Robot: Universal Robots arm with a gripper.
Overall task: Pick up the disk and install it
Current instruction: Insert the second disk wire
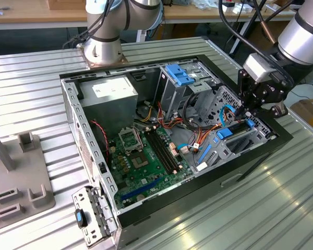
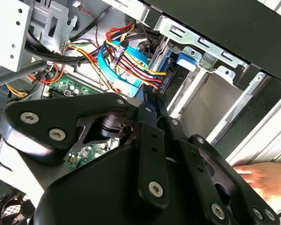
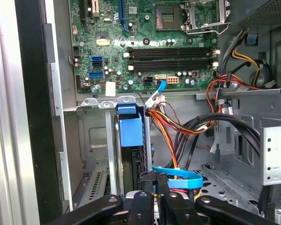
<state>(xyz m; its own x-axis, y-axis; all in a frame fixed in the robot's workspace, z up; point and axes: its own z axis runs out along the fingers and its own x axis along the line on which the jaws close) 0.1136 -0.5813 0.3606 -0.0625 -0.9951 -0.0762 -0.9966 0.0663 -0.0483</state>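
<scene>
The disk, grey with a bright blue carrier, stands on edge in the drive bay at the exterior view's right side of the open computer case. In the first wrist view the disk's blue tab sits in the bay slot just beyond the black fingers. My gripper hangs over that bay from the exterior view's right. Its fingertips are close together, with my gripper beside the disk's near end, by a blue cable. In the second wrist view my gripper points at the disk's blue rail.
A blue latch tops the upright grey bay mid-case. Bundled coloured cables and a blue cable crowd the space beside the gripper. The green motherboard lies on the case floor. A person's hand rests outside the case wall.
</scene>
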